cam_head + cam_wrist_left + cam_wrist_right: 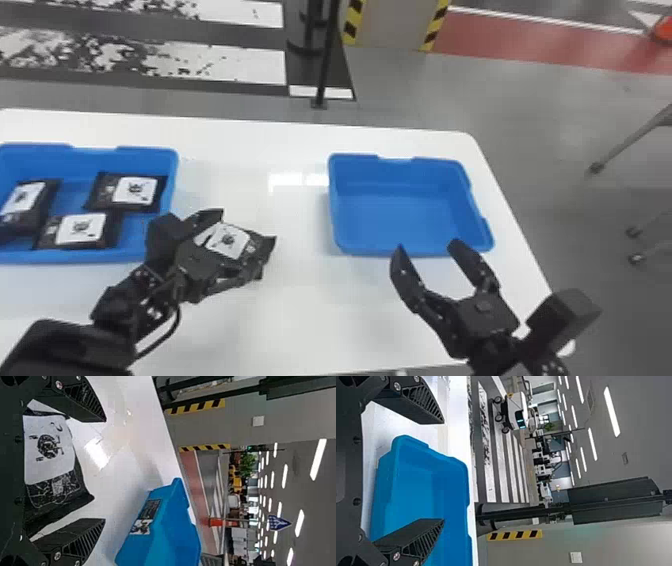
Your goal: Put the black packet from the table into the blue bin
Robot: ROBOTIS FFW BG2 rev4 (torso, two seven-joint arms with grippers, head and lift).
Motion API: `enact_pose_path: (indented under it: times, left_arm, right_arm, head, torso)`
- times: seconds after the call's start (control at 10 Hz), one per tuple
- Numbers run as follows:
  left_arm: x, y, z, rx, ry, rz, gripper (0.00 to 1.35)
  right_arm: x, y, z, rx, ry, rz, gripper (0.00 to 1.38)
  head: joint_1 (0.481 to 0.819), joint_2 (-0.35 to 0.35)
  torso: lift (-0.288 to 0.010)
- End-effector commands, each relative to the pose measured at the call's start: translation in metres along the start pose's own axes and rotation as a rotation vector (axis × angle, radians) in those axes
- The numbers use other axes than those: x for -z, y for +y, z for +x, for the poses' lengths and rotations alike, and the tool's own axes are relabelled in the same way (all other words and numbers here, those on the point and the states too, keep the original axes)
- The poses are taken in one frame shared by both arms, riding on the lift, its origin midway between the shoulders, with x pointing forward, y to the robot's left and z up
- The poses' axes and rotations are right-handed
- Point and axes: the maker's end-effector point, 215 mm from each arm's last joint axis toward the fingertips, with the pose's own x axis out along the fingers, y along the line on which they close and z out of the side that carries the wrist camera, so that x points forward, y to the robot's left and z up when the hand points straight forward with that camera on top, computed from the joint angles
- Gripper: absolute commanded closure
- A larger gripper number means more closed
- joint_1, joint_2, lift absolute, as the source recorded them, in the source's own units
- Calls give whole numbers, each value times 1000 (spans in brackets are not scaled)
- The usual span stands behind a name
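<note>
One flat black packet with a white printed label (pixel 229 241) is lying between the fingers of the black two-fingered left gripper (pixel 105 470), apparently on the white table (pixel 300 315) beside the left blue plastic bin (pixel 117 159). That pincer is standing wide, on either side of the packet, with no pinch showing. The matching right gripper (pixel 428 245) is also holding its fingers apart, near the right blue plastic bin (pixel 395 172). The task is seemingly at the reaching stage: closing, lifting, carrying and releasing are all remaining, and which bin is meant is unclear. The head view is giving the layout, including three similar black packets (pixel 80 230) lying inside the left bin, while the left wrist view is adding a black-and-white sticker (pixel 147 515) on the outer wall of what is probably the right bin. The right wrist view is looking into that bin from closer by.
</note>
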Motion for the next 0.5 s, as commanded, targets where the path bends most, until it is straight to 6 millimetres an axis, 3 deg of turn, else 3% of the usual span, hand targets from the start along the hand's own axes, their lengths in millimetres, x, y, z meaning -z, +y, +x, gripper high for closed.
enact_pose_path:
  times: [0.0,0.2,0.3,0.4]
  left_arm:
    - [24,3,3,0,79,5,137]
    - [49,8,8,-5,151,24,153]
    - [53,10,9,-7,164,16,326]
    - [53,10,9,-5,160,8,757]
  right_arm:
    - [1,-1,0,1,1,2,136]
    - [0,0,1,-1,-2,3,136]
    - [0,-1,0,1,0,4,136]
    - [1,0,0,-1,0,6,136]
  head:
    - [695,-204]
    - [695,-195]
    - [695,-189]
    - [695,-187]
  torso:
    - [-110]
    - [-110]
    - [-110]
    - [-110]
